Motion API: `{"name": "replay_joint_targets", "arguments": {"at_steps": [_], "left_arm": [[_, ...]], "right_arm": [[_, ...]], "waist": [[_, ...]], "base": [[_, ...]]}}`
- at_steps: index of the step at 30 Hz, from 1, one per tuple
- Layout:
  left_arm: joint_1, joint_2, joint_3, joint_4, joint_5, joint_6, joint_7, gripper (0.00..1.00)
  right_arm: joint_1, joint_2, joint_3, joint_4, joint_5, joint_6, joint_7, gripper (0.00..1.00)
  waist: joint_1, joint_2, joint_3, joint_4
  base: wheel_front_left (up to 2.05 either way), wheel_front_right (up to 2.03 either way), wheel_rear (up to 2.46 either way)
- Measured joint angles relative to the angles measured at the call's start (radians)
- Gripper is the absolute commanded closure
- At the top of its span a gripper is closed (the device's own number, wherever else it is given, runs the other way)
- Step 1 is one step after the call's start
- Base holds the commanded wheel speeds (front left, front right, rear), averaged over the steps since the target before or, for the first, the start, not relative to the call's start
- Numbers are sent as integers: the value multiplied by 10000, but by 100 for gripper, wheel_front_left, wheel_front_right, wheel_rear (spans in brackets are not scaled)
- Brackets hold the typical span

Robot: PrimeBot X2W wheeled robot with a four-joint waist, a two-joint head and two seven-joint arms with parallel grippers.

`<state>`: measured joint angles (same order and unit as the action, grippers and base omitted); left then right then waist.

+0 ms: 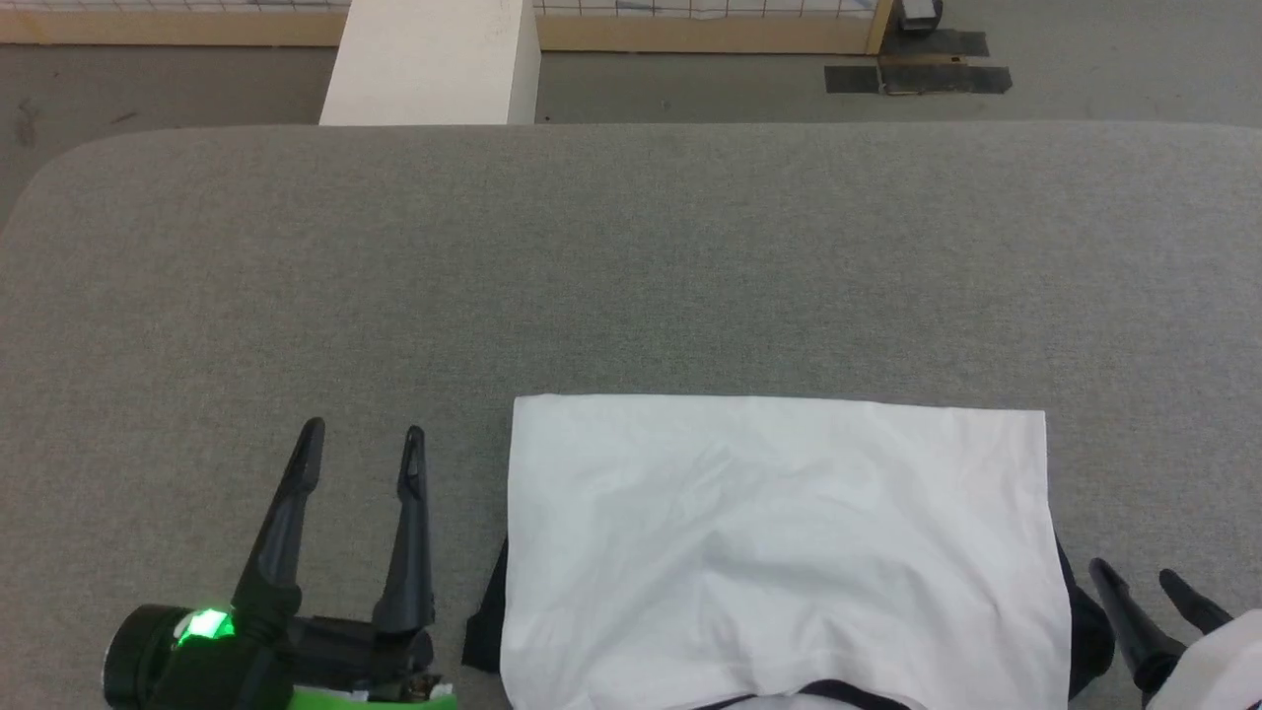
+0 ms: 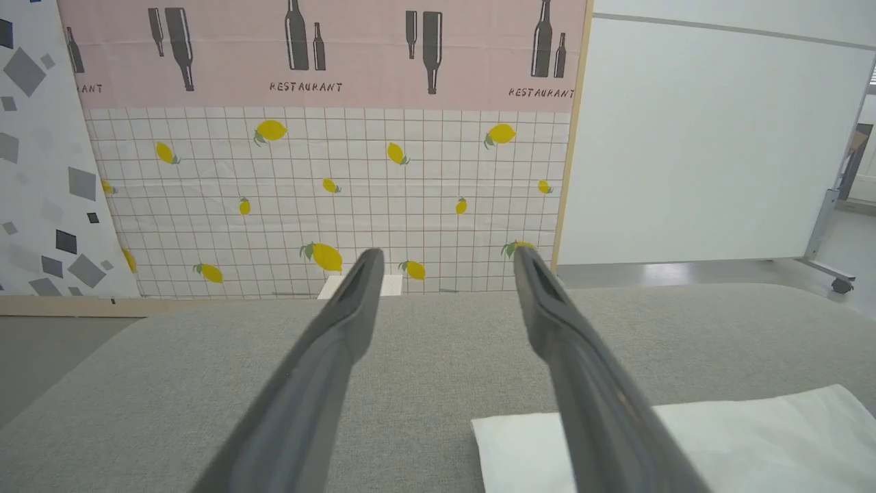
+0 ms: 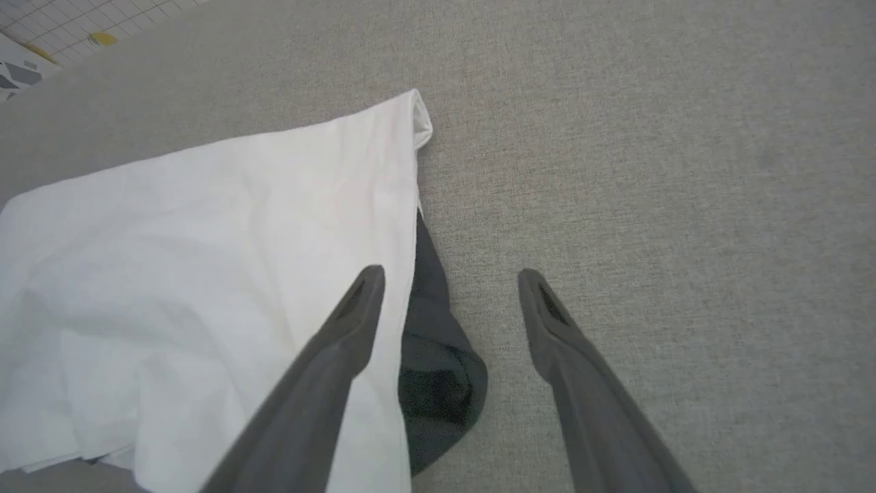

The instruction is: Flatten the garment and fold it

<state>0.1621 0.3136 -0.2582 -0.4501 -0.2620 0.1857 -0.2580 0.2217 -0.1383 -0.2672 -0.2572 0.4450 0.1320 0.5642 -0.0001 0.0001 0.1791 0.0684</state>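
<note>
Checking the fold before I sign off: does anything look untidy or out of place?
The T-shirt lies as a fairly neat white rectangle on the grey table, but a black sleeve sticks out bunched past its right edge, and another black bit pokes out on the left. Faint wrinkles cross the top layer.

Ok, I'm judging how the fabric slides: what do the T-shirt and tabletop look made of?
T-shirt: thin matte white knit, probably cotton jersey, judging by its soft shallow creases; black sleeve looks similar. Tabletop: grey woven or felt-like cloth cover, matte, finely speckled.
</note>
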Motion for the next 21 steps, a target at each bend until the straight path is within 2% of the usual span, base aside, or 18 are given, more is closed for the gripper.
{"name": "replay_joint_targets", "arguments": {"at_steps": [4, 10, 16, 17, 18, 21], "left_arm": [[-10, -293, -142, 123, 378, -42, 0, 0], [-247, -489, -230, 405, 502, -345, 0, 0], [-338, -685, -247, 652, 502, -541, 0, 0], [-346, -708, -242, 688, 502, -556, 0, 0], [-348, -731, -234, 727, 502, -608, 0, 0], [-354, -819, -219, 851, 499, -698, 0, 0]], "right_arm": [[-370, 0, 169, 648, -138, 0, 378, 0], [-859, -56, 468, 1586, -180, 0, 652, 0], [-1073, -328, 840, 1864, 105, 0, 1074, 0], [-1081, -385, 865, 1868, 167, 0, 1229, 53], [-1086, -407, 853, 1864, 186, 0, 1356, 100], [-1131, -479, 813, 1824, 159, 8, 1588, 100]], "waist": [[0, 0, 180, 158], [0, 0, 520, 407], [0, 0, 773, 642], [0, 0, 802, 671], [0, 0, 828, 693], [0, 0, 867, 715]], "base": [[0, 0, 0], [0, 0, 0], [0, 0, 0], [0, 0, 0], [0, 0, 0], [0, 0, 0]]}}
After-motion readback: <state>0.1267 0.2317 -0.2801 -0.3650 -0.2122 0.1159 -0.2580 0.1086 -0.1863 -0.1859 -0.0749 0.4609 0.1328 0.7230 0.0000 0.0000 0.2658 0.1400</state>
